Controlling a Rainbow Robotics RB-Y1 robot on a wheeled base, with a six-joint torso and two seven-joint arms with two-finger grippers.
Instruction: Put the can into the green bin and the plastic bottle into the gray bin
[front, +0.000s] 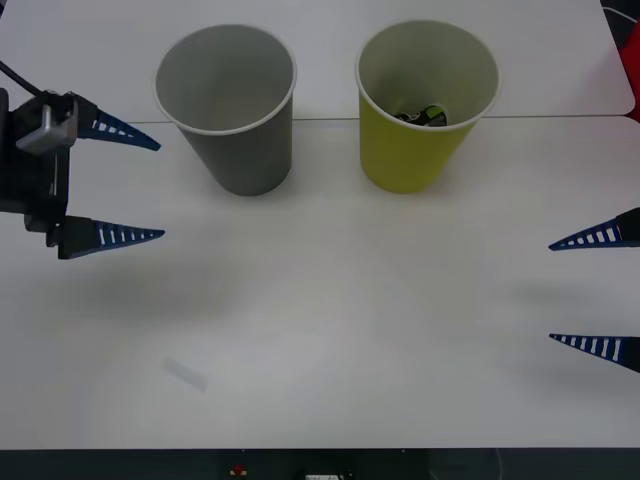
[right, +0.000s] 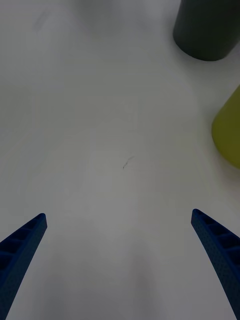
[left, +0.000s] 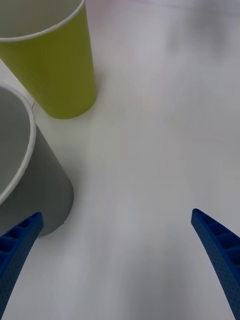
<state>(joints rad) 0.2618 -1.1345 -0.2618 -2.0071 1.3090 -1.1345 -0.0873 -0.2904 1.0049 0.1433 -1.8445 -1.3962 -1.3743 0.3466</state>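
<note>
The can (front: 424, 115) lies inside the green bin (front: 415, 150), beside the gray bin (front: 240, 150). The left gripper (front: 150, 188) and right gripper (front: 560, 292) hover at the white table's (front: 340, 330) edges, fingers spread wide, with bare tabletop between them.

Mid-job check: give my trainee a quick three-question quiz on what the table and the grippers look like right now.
1. True or false: the can lies inside the green bin.
2. Which bin stands nearer the left gripper? A) the gray bin B) the green bin
3. Fill in: the right gripper hangs over the white table with its jaws ____.

Key: 1 true; 2 A; 3 open, as are the left gripper's, and neither holds anything.
</note>
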